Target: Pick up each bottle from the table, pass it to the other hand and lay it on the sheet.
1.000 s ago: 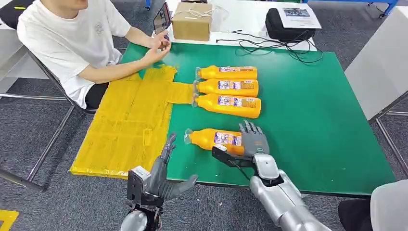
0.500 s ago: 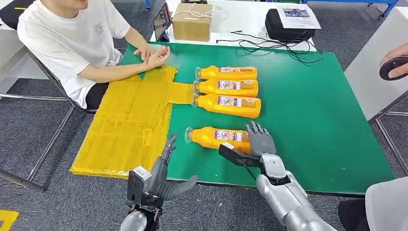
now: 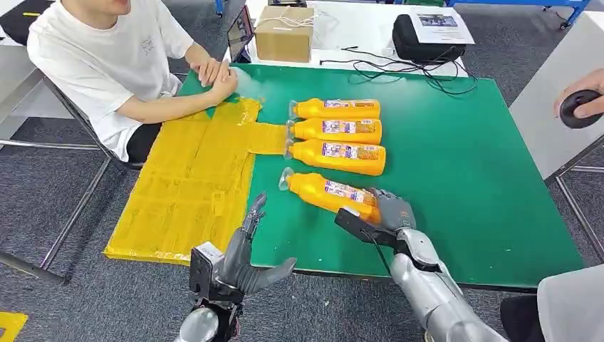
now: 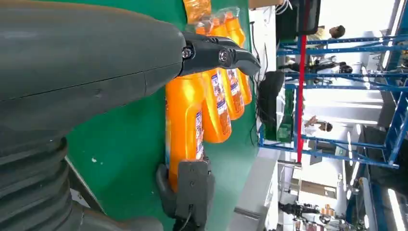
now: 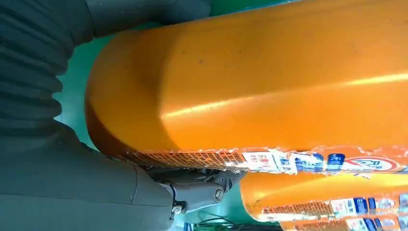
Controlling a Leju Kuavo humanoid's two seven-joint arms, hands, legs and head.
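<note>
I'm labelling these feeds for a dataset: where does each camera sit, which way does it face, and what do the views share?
Head view: high on the robot, looking forward and down at the green table; both silver arms, the left hand and the right hand show.
Left wrist view: behind the left hand, facing across the table to the orange bottles.
Right wrist view: behind the right hand, close against the nearest bottle.
Shared: all three show that nearest bottle.

Glossy orange plastic bottle (image 3: pixel 332 193), matt green table (image 3: pixel 456 171), crinkled yellow plastic sheet (image 3: pixel 192 178), brown cardboard box (image 3: pixel 283 32).
</note>
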